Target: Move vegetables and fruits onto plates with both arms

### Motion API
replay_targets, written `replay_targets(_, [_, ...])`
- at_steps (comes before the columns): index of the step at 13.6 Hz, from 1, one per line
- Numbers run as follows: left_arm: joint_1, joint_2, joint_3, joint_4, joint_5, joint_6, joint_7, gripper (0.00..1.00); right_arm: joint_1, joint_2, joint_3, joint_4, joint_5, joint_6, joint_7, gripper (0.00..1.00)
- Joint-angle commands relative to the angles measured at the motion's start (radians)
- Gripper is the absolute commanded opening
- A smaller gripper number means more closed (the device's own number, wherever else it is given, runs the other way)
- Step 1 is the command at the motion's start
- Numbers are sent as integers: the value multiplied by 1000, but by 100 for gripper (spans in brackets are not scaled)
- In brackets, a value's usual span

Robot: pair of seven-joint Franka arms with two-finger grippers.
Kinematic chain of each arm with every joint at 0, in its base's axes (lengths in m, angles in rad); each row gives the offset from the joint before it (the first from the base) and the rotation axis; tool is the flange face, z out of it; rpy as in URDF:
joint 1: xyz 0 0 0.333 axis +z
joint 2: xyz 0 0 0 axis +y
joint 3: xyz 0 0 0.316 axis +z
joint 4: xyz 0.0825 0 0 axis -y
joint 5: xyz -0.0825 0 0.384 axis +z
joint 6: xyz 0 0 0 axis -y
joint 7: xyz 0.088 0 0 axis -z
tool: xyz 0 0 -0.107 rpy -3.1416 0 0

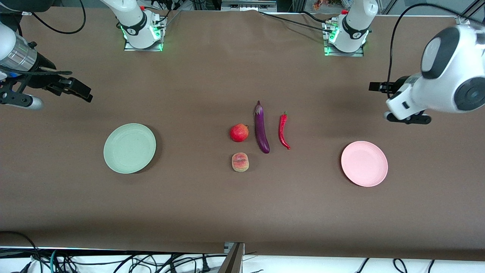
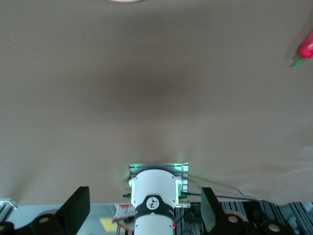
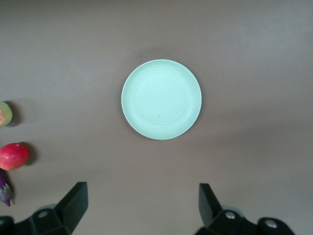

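- At the upper left of the front view, the right gripper (image 1: 81, 91) hangs over bare table, its fingers (image 3: 73, 201) spread wide and holding nothing.
- Lower down at left of centre lies the green plate (image 1: 129, 148), bare, toward the right arm's end of the table; the right wrist view shows it whole (image 3: 161, 99).
- At the centre sit the pomegranate (image 1: 239, 132) and, nearer the front camera, the peach (image 1: 240, 162).
- Just beside the pomegranate lies the eggplant (image 1: 261, 128), lengthwise, cap at its upper end.
- Beside that, apart from it, lies the chili (image 1: 282, 131), stem upward.
- At the lower right rests the pink plate (image 1: 364, 163), bare.
- At the upper right edge, the left gripper (image 1: 379, 87) hangs over bare table, fingers (image 2: 76, 208) wide apart and holding nothing.
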Motion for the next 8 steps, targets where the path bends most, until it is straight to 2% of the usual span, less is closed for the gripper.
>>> replay_targets(1, [7,116,2,14,-119,103,-61,100,1,-8,-1,2,15,3,14,100])
replay_targets(3, [-10,172,0,9,-174,234,-148,100,0,-8,-1,2,15,5,14,100])
replay_targets(5, [-60,226,-6,-2,-177,361,-306,100,0,-8,-1,2,15,5,14,100])
replay_targets(8, [-226,278,-4,-8,-177,490,-484,100,0,-7,-1,2,14,6,12,100])
